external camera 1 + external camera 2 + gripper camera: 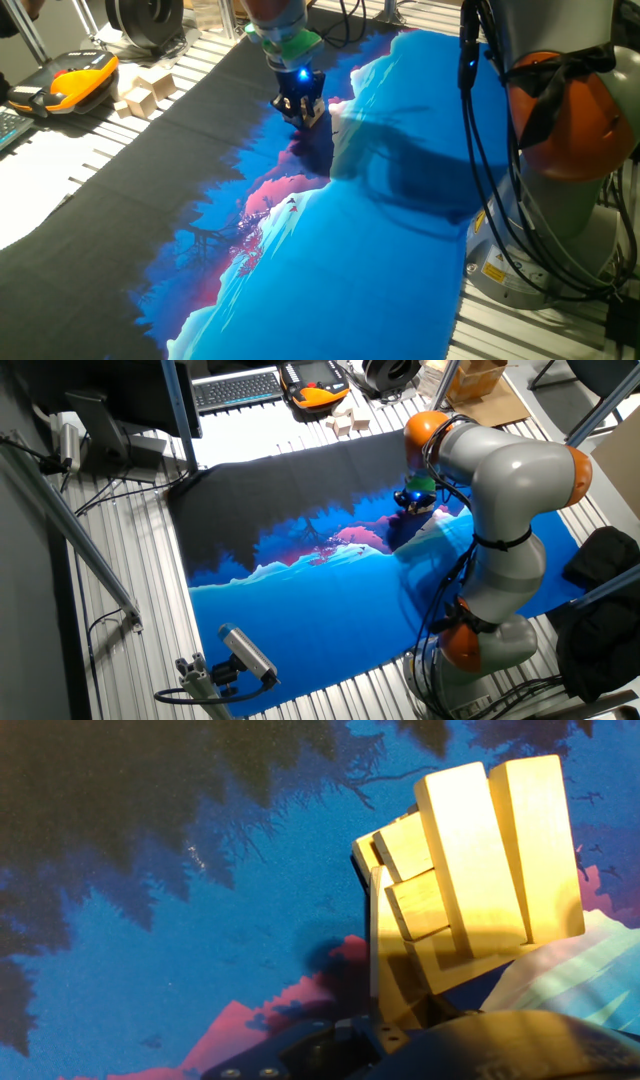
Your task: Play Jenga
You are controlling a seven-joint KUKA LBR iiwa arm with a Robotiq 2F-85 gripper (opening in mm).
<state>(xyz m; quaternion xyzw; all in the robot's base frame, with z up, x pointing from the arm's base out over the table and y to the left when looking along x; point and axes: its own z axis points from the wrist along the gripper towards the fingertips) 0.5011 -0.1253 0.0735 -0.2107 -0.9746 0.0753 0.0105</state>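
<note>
jenga tower (470,890): base hidden behind gripper (400,1045) body in hand view, right side near frame edge. in one fixed view gripper (301,108) covers most of tower; fingertips not visible, so jaw state unclear. other fixed view: arm (500,490) blocks most of tower, gripper too small to read.

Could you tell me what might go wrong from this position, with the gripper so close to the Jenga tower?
1. The gripper sits right at the small Jenga tower; a sideways nudge could likely topple it.
2. In the hand view, the top blocks look uneven and slightly splayed, so pushing one may drag its neighbours.
3. The arm hides most of the tower in the other fixed view, limiting checks.
</note>
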